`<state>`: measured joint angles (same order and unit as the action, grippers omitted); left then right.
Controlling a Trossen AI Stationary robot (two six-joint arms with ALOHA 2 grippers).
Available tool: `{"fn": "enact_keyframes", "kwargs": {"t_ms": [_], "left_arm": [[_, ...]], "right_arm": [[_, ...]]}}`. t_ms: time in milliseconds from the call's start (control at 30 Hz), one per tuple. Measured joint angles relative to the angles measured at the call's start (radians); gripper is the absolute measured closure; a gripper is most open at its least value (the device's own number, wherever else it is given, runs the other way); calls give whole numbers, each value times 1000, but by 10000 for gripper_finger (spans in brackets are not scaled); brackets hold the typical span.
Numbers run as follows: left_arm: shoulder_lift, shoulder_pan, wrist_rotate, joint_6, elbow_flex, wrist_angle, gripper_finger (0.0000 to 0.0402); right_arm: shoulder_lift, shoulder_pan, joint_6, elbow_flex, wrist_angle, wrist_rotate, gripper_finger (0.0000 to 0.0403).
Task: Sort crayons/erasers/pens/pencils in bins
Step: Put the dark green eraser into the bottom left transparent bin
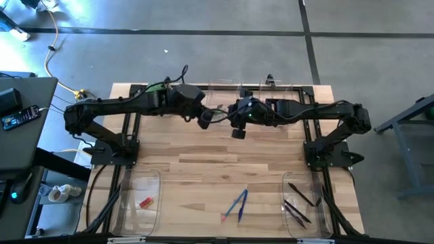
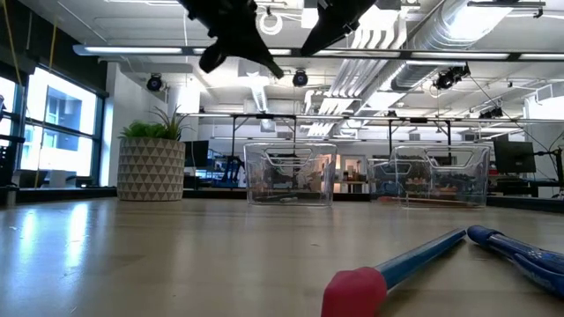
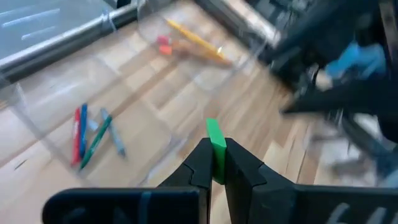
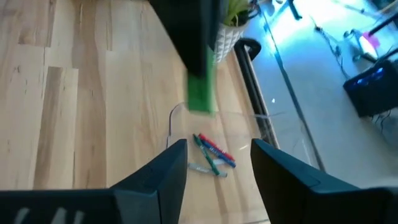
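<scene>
Green eraser (image 3: 215,144) pinched in left claw (image 3: 214,163), seemingly airborne.

Both arms (image 1: 224,112) crowd mid-table, bare wood (image 1: 203,169) below

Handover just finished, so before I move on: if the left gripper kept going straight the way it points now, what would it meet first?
Likely bare table. The left gripper, shut on the green eraser, points down past the clear bin holding crayons; depth is unclear, so it might reach another bin first.
</scene>
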<state>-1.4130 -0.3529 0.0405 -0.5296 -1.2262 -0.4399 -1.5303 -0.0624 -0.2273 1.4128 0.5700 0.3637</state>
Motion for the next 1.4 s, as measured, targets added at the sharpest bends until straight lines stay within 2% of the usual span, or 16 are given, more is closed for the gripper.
{"fn": "enact_keyframes", "kwargs": {"t_ms": [100,267,367,567,1067,1400], "left_arm": [[8,32,36,20,-38,-89,394],[24,96,116,20,-97,-328,394],[37,137,131,-18,-105,-434,394],[77,240,131,-142,-107,-529,394],[137,598,140,-680,-107,-879,394],[136,896,75,-1131,-107,-990,394]], "right_arm": [[0,-1,46,0,25,4,235],[0,-3,72,0,43,14,235],[0,-5,71,0,42,14,236],[0,-16,70,0,42,14,236],[0,-40,62,0,49,18,236],[0,-45,62,0,63,9,236]]}}
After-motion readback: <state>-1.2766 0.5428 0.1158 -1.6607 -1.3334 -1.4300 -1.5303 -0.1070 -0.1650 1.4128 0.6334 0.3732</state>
